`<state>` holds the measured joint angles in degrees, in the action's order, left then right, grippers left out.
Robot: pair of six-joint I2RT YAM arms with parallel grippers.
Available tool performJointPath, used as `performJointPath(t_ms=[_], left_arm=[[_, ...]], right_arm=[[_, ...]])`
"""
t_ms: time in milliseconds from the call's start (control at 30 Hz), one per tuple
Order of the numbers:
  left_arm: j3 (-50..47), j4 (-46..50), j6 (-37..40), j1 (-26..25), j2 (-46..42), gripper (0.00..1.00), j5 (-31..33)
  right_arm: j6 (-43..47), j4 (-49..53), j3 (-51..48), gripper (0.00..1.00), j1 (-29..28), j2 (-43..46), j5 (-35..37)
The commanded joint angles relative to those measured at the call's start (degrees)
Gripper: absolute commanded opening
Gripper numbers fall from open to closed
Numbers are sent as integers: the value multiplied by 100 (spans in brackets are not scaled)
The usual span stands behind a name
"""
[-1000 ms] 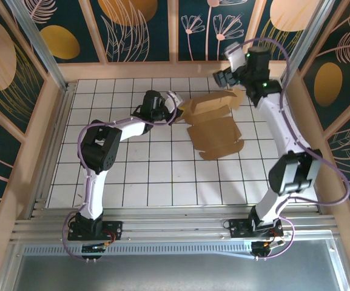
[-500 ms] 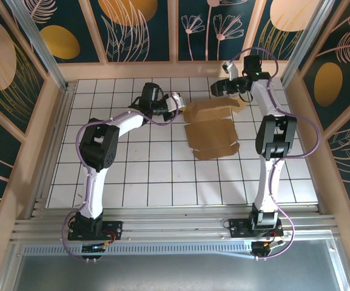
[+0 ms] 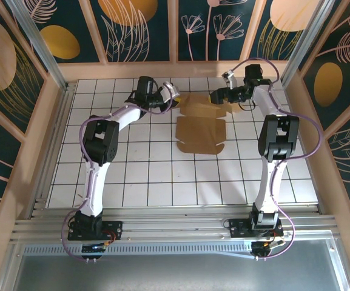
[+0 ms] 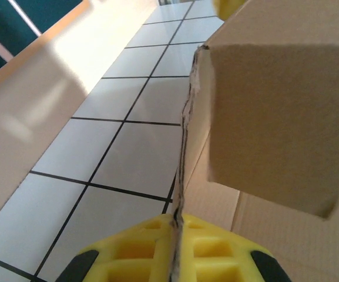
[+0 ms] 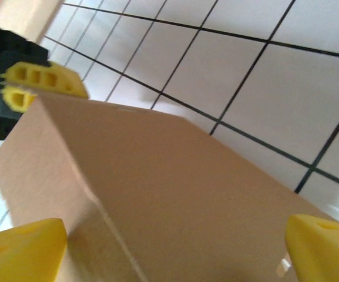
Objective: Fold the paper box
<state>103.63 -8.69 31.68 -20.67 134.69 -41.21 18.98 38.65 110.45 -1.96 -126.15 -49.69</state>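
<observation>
The paper box point(image 3: 200, 130) lies on the white tiled table point(image 3: 138, 176), toward the far middle. Its near panel is flat and its far part is raised between the 2 grippers. The left gripper point(image 3: 171, 98) holds the box's far left edge. In the left wrist view its yellow pads point(image 4: 128, 258) are closed on a thin cardboard wall, and a folded flap point(image 4: 275, 100) stands just beyond them. The right gripper point(image 3: 219, 96) sits at the far right of the box with its jaws wide. It has 1 yellow fingertip point(image 5: 22, 247) at each side of a brown panel and does not pinch it. To fold well, I judge the left grip should act as a firm anchor while the right gripper presses the panel slowly along its crease. That way the sheet neither slides nor tears at the pinched edge.
</observation>
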Motion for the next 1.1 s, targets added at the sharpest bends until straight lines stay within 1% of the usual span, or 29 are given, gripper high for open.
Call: performJointPath(t_ms=[0,100,133,200,267,333,400,467,567,667,767,900,1000,1067], left_arm=[[564,146,-1039,77,292,0,-116],[897,172,-1584,114,431,0,-188],[945,174,-1636,115,452,0,-243],[988,214,-1622,109,456,0,-366],[1017,386,-1442,114,459,0,-417],[1121,715,-1282,115,495,0,-304],[1177,867,-1388,115,545,0,-158],[1026,838,-1539,98,509,0,-26],[522,485,-1610,-19,301,1,285],[362,278,-1782,-137,241,6,607],[604,309,-2190,-237,343,11,922],[835,402,-2506,-375,399,21,1391],[960,598,-2742,-411,385,24,1499],[966,645,-2764,-412,348,28,1574]], right_arm=[[77,552,64,99,-72,132,-472],[102,701,161,99,-168,73,-576],[39,671,191,99,-200,60,-536],[-77,710,318,98,-278,-7,-387],[-322,661,419,95,-336,-78,-146],[-645,488,405,91,-360,-103,26],[-1034,219,293,84,-371,-90,215],[-1403,-169,38,82,-374,-10,310],[-1652,-542,-278,81,-422,102,177],[-1748,-695,-409,78,-518,143,159],[-1864,-706,-411,71,-603,97,232],[-2056,-920,-636,67,-652,172,286],[-2246,-1137,-864,65,-653,256,429],[-2275,-1169,-922,64,-649,279,553]])
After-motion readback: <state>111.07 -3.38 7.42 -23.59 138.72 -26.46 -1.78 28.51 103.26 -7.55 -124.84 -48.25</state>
